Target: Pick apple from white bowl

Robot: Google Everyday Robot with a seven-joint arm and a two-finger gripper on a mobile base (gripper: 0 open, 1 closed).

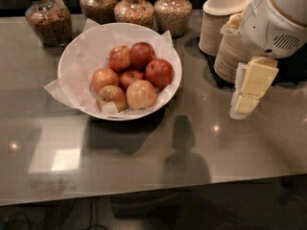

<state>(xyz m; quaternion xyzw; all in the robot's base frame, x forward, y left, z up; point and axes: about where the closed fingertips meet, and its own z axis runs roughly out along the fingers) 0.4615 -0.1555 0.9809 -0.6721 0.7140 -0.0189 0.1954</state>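
Note:
The white bowl (70, 57), lined with crumpled white paper, stands on the grey table at the left centre. It holds several apples. The palest apple (141, 94), yellowish with a pink blush, lies at the bowl's front right, beside deeper red apples (159, 73). My gripper (243, 108) is cream-coloured and hangs under the white arm housing (276, 18) at the right. It points down above the table, well to the right of the bowl and apart from it. It holds nothing that I can see.
Stacks of beige disposable bowls (223, 20) stand at the back right, partly behind the arm. Several glass jars of grains (49, 19) line the back edge. The table's front edge (153, 190) runs across the bottom.

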